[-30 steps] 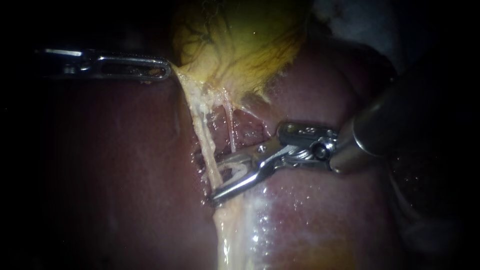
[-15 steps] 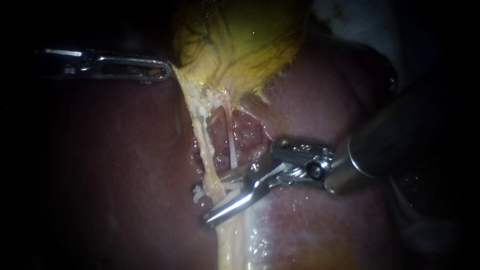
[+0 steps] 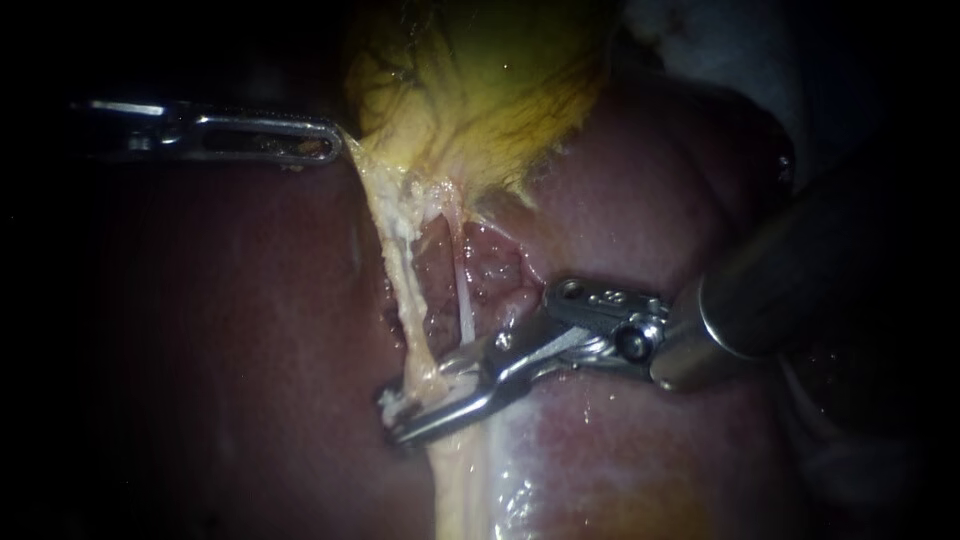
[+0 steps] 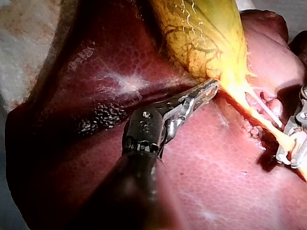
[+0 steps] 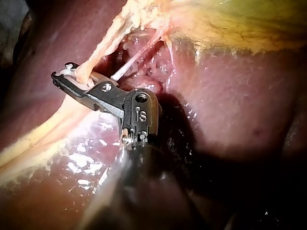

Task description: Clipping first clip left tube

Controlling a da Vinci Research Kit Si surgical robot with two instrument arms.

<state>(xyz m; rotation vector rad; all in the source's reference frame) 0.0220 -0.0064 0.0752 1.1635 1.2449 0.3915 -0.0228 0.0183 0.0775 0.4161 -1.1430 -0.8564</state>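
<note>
Endoscope view: the slender steel right instrument [image 3: 391,413] has its hand clenched across the pale, stringy left tube [image 3: 400,270], with a white clip [image 3: 396,402] at its tips. Best squeeze fully, square to the tube. The left instrument's [image 3: 335,140] hand grips the yellow-green gallbladder [image 3: 480,90]. The thin right tube [image 3: 465,290] lies just beside; the dark red liver [image 3: 250,330] leaves room leftward.

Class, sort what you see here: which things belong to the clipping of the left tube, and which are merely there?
In the job:
left tube
right instrument, jaws closed round that tube
clip, white, at the jaw tips
left instrument, gripping the gallbladder

Merely there:
right tube, thin, unclipped
liver
</note>
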